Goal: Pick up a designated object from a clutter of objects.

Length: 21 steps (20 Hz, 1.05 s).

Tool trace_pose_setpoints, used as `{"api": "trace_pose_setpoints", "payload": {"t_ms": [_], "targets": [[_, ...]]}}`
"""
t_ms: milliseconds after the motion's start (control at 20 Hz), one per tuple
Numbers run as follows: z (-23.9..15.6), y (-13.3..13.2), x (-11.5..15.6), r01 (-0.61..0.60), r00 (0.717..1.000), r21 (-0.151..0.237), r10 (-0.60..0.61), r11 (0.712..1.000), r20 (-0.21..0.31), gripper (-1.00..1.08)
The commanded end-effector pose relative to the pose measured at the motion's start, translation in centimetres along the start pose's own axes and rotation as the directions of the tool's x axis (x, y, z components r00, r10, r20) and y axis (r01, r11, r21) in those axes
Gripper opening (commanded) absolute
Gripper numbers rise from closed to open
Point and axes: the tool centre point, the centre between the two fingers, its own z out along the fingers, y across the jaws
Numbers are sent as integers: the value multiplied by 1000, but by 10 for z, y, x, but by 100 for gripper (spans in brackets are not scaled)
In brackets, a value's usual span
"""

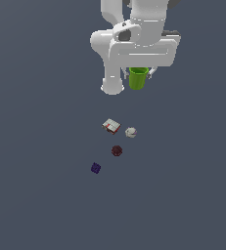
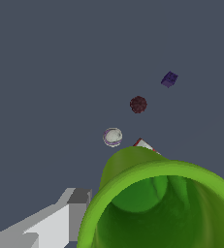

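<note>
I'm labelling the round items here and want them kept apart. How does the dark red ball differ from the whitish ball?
Colour: the dark red ball is deep maroon, while the whitish ball is pale grey-white.
Place: the whitish ball lies close beside the white-and-red box; the dark red ball lies apart, between the whitish ball and the dark purple cube.
Both look round, similar in size, and rest on the floor.

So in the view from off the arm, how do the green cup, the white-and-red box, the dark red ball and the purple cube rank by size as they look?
Largest to smallest, as they look in the exterior view:
1. green cup, held up at the arm
2. white-and-red box
3. dark red ball and purple cube: too alike to rank.
</note>
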Motion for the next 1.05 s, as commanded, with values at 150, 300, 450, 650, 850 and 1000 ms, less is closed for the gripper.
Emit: {"api": "trace_pose_setpoints", "payload": {"t_ms": [150, 300, 450, 650, 850, 1000], "targets": [[-34, -21, -25, 0, 1000, 0, 0, 1000, -1, -100], [-48, -30, -34, 0, 1000, 2, 0, 1000, -1, -100], [-58, -37, -41, 0, 1000, 2, 0, 1000, -1, -100], [-66, -41, -46, 0, 1000, 3, 0, 1000, -1, -100], [-66, -42, -45, 0, 1000, 3, 0, 1000, -1, -100], [-64, -41, -43, -1, 1000, 4, 1, 1000, -1, -100]]}}
